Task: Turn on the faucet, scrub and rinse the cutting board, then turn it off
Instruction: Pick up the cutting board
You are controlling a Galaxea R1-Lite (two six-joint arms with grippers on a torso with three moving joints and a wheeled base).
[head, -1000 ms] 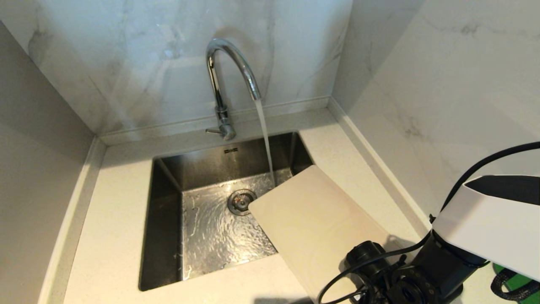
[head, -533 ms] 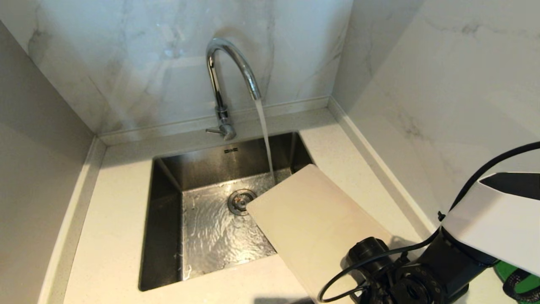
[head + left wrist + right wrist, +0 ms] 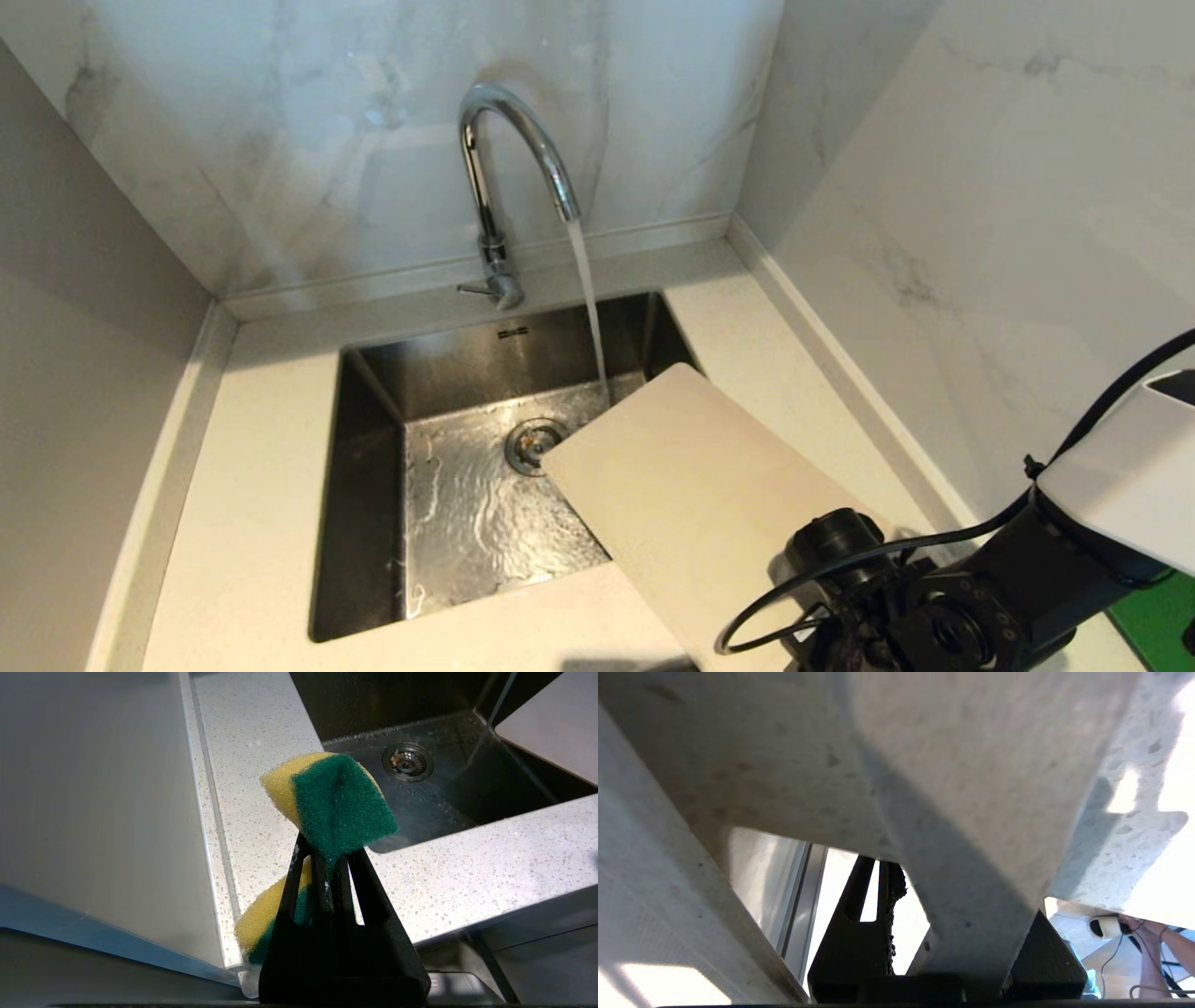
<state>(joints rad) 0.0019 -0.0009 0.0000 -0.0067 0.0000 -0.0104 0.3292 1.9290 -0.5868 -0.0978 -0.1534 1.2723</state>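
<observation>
The chrome faucet is running, and its stream falls into the sink close beside the far edge of the cutting board. The pale beige board slants from the lower right out over the sink's right side. My right gripper is shut on the board's handle end; in the head view its fingers are hidden under the wrist. My left gripper is outside the head view, off the counter's left front, shut on a yellow and green sponge.
Marble walls close in the counter at the back and right, a plain grey panel on the left. The faucet's small lever points left. The drain lies in the wet basin. A green slab shows at the lower right. A person's arm appears in the right wrist view.
My right forearm has swung out toward the right and lower edge of the head view. The board's far end has barely shifted, a little to the left. Water keeps running.
</observation>
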